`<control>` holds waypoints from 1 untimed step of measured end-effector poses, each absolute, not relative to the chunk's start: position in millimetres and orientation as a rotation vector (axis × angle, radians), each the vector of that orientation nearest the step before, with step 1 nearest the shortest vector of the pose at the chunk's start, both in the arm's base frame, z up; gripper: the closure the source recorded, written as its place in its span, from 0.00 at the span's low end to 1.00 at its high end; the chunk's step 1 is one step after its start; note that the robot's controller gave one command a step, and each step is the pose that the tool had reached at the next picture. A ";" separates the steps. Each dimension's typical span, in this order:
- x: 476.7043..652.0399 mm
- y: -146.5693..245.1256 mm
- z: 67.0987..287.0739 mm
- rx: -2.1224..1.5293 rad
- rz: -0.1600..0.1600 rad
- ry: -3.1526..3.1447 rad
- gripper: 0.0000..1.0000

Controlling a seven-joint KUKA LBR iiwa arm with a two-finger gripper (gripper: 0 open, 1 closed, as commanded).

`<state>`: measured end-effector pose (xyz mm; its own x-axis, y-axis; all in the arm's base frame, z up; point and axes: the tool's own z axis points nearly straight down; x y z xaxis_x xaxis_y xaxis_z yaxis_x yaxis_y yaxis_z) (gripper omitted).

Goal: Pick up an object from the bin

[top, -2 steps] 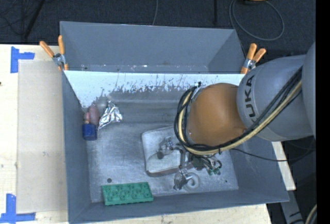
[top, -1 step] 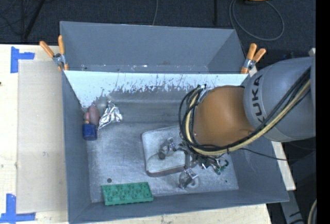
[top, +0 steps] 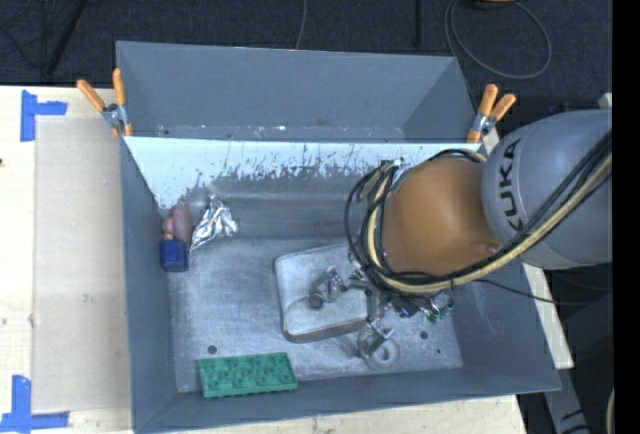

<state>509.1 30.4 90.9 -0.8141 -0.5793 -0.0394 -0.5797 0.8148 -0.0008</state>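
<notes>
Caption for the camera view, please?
Gripper over a grey tray at centre; green studded plate, foil and blue block lie apart.

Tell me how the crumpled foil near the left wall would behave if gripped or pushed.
The foil looks thin and crumpled, so it is probably very light and would crush under a squeeze. Its creased surface should grip rather than slip. Pushed, it would likely skid, not roll, perhaps into the blue block nearby.
</notes>
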 end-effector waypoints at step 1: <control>513.6 24.2 90.5 -1.008 0.014 2.934 0.00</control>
<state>513.6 24.2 90.5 -0.7883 -0.6140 -0.0398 -0.6143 0.7890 -0.0042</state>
